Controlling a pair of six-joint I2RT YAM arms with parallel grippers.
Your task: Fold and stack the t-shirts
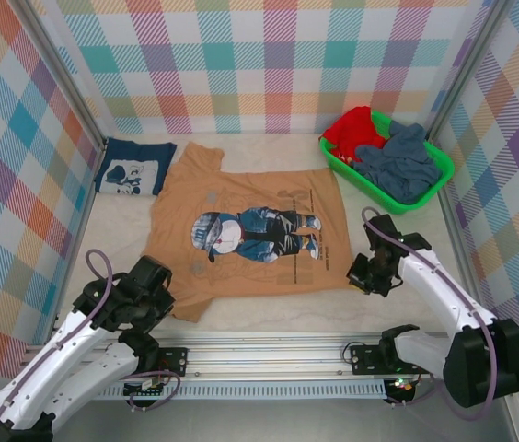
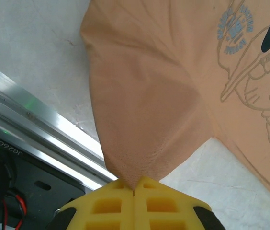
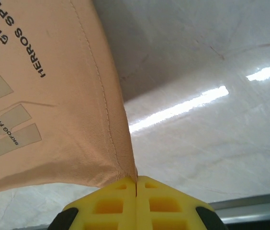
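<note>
**Both grippers pinch the orange t-shirt on the table**

A green basket (image 1: 350, 175) stands at the far right of the table. In it lie a red cloth (image 1: 351, 129) and a grey-blue cloth (image 1: 402, 166), piled loosely.

The table (image 1: 121, 230) is pale and marbled. Checked walls (image 1: 269, 64) in many colours close it on three sides, and a metal rail (image 1: 269, 354) runs along the near edge.

The orange t-shirt (image 1: 241, 193) lies spread flat in the middle, print side up, with its collar toward the left. The navy t-shirt (image 1: 132, 168) lies folded at the far left, just beside it.

The left gripper (image 2: 134, 187) is clenched on the near sleeve corner of the orange t-shirt. The right gripper (image 3: 136, 184) is clenched on its near hem corner. Both corners are lifted a little from the table.
</note>
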